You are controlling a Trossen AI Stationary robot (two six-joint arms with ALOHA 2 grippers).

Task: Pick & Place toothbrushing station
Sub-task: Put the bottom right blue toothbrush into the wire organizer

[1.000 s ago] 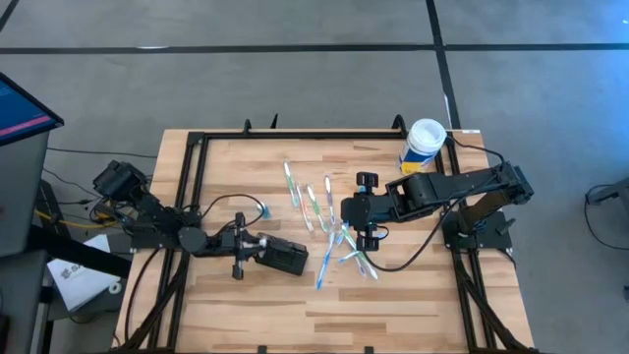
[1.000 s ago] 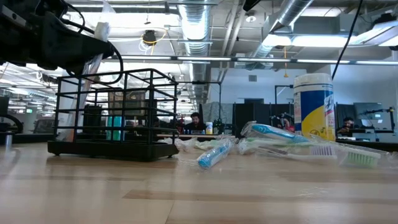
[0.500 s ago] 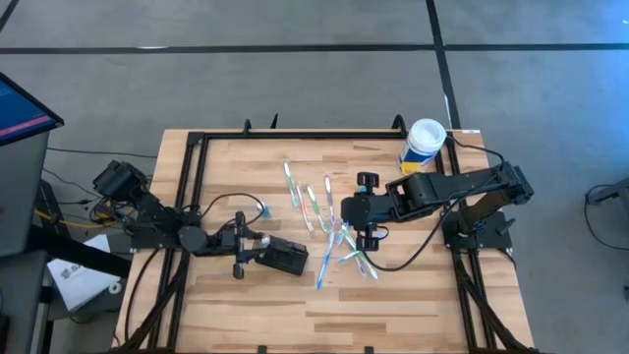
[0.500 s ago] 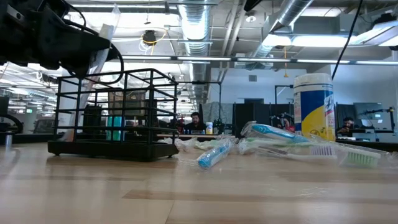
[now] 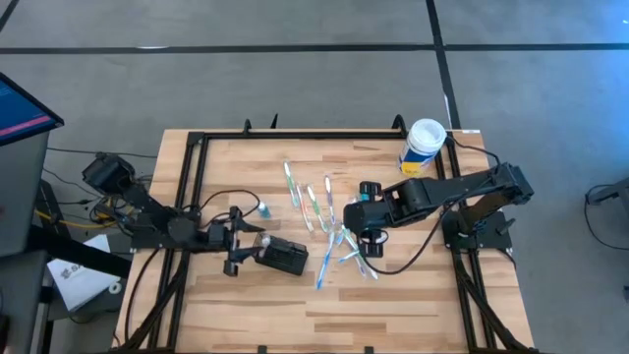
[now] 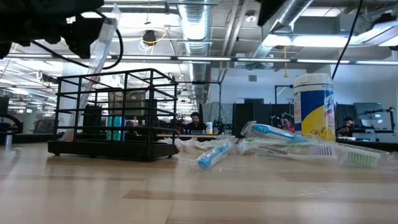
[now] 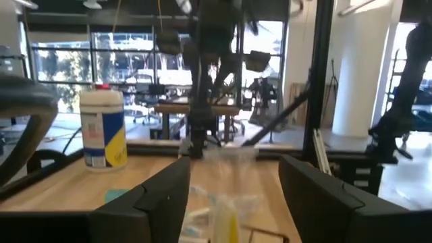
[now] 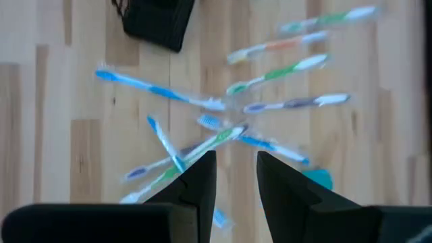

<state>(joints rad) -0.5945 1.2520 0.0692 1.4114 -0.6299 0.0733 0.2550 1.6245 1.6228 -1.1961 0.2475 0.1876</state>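
We see the left gripper (image 5: 246,248) raised over the near-left part of the wooden table (image 5: 423,295), fingers (image 7: 158,196) spread wide with nothing gripped between them; a clear-wrapped toothbrush (image 7: 224,209) lies in front of the gap. Just right of this gripper sits the toothbrushing station (image 5: 280,256), a small black wire-frame holder; from above we can't tell whether the fingertips touch it. In the low view it stands upright on the table (image 6: 115,112) with a clear wrapper poking up at its left side.

The right gripper (image 5: 356,224) hangs over the table's middle, pointing down, fingers (image 8: 196,179) set narrow and holding nothing. Under and around it a loose scatter of toothbrushes (image 5: 329,221) lies flat, blue, green and white. The station is just left of that pile. A white-lidded canister (image 5: 423,143) stands at the far-right corner, apart from everything.
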